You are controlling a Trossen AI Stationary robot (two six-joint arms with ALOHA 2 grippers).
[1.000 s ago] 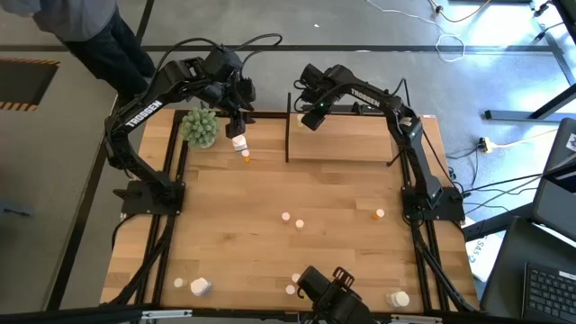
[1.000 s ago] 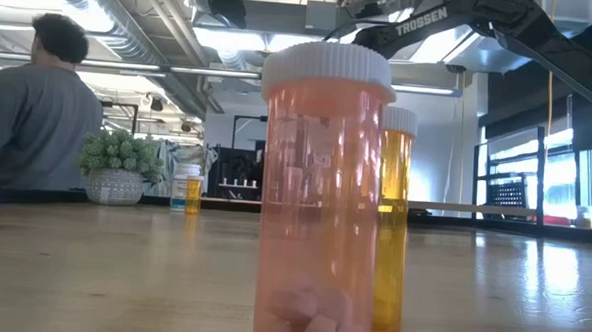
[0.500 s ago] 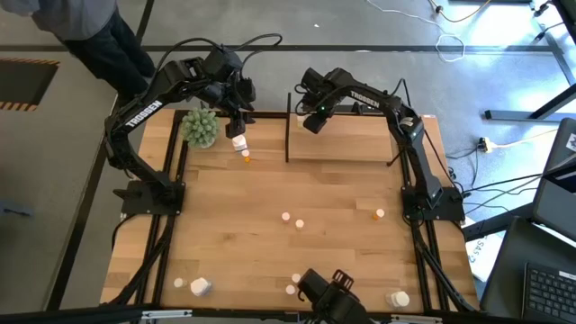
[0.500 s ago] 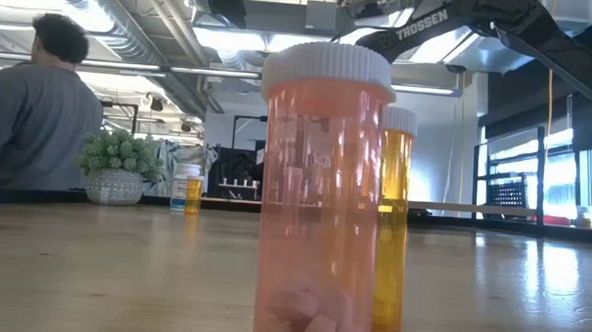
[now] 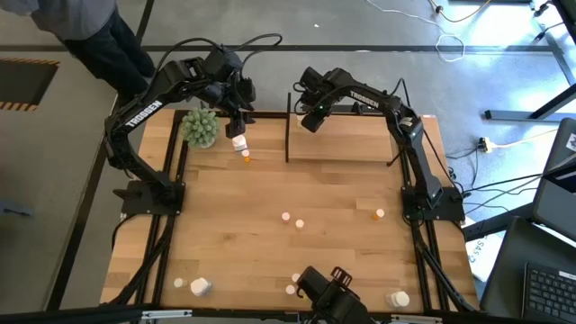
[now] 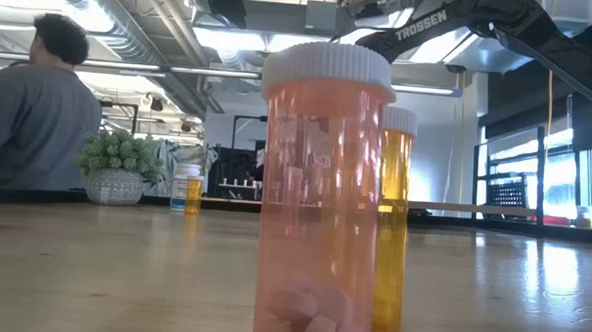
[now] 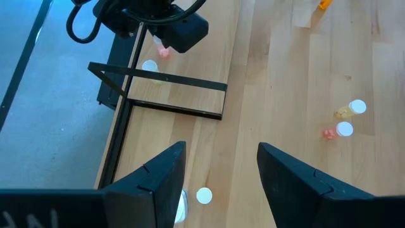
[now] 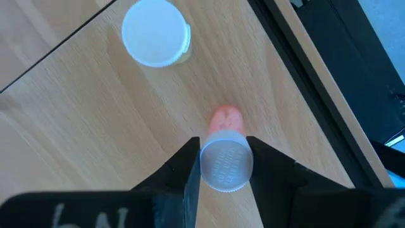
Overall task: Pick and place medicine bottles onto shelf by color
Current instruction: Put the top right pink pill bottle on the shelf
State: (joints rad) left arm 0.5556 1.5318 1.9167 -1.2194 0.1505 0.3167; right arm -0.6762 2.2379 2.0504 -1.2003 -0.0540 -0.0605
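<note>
A pink bottle [image 8: 224, 155] is pinched by its white cap between the fingers of the right gripper [image 5: 310, 121], over the far left corner of the shelf [image 5: 360, 144], beside a white-capped bottle [image 8: 155, 33] already standing there. It hangs upright, long axis vertical, cap up, apparently for setting down. The left gripper [image 7: 220, 174] is held spread and empty above the table [image 5: 270, 243].

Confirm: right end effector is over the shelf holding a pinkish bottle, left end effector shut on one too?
Not quite. The left end effector is open and empty, per the left wrist view. The right end effector does grip a pinkish bottle over the shelf.
</note>
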